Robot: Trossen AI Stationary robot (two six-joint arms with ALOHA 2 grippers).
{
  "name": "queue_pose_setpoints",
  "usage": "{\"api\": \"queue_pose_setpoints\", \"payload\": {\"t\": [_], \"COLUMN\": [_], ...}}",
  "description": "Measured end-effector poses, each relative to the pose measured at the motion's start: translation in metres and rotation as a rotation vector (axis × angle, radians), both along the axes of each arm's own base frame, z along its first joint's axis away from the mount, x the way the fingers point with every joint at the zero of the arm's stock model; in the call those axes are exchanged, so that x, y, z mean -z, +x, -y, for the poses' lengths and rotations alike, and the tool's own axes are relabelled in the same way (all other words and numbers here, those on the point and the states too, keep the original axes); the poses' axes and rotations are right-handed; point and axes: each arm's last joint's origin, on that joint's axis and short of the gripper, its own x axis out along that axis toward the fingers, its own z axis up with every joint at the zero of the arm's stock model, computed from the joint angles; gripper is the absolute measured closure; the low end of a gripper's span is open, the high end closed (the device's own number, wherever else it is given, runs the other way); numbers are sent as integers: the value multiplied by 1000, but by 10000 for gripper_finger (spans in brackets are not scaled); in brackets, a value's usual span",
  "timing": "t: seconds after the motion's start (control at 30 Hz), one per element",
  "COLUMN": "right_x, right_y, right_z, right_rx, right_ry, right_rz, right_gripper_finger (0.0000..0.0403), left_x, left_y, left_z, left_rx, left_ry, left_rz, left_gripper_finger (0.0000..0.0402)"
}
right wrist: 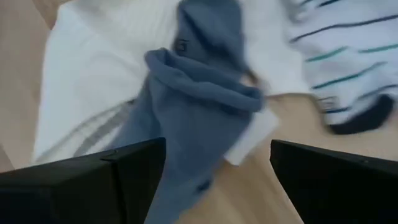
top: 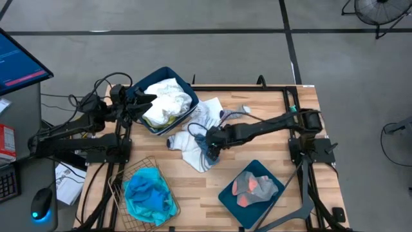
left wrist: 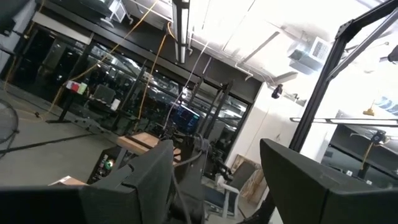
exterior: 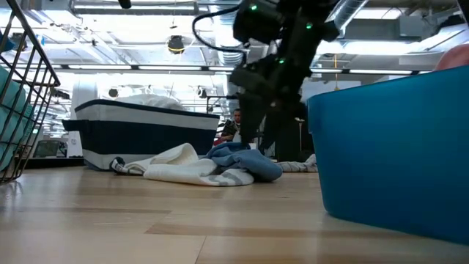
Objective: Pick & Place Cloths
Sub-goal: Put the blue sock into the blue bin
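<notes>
A loose pile of cloths lies on the table's middle: a blue-grey cloth (right wrist: 193, 106) rests on a white one (right wrist: 93, 68), and a striped sock (right wrist: 342, 68) lies beside them. My right gripper (right wrist: 217, 162) hangs open just above the blue-grey cloth (exterior: 245, 163), pointing steeply down, one finger on either side of it. In the high view it (top: 211, 151) stands over the pile's right part. My left gripper (top: 149, 100) waits open and raised at the far left, beside the dark bin, with nothing between its fingers (left wrist: 155, 180).
A dark blue bin (top: 187, 82) at the far left holds white and yellowish cloths. A wire basket (top: 122, 174) at the near left holds a turquoise garment (top: 149, 195). A blue bin (top: 225, 196) at the near right holds grey and orange socks. Bare wood lies between basket and bin.
</notes>
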Motion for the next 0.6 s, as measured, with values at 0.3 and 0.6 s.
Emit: {"api": "queue_pose_setpoints", "payload": {"t": [0.3, 0.6], "right_x": [25, -1], "right_y": [34, 45], "right_z": [-18, -25], "right_rx": [51, 120], "right_ry": [119, 161], "right_rz": [-17, 58], "right_gripper_finger": [159, 390], "left_x": [0, 0], "left_y": [0, 0], "left_z": [1, 4], "left_rx": [81, 158], "left_ry": [-75, -68], "left_rz": [3, -8], "left_gripper_finger": [176, 176]}}
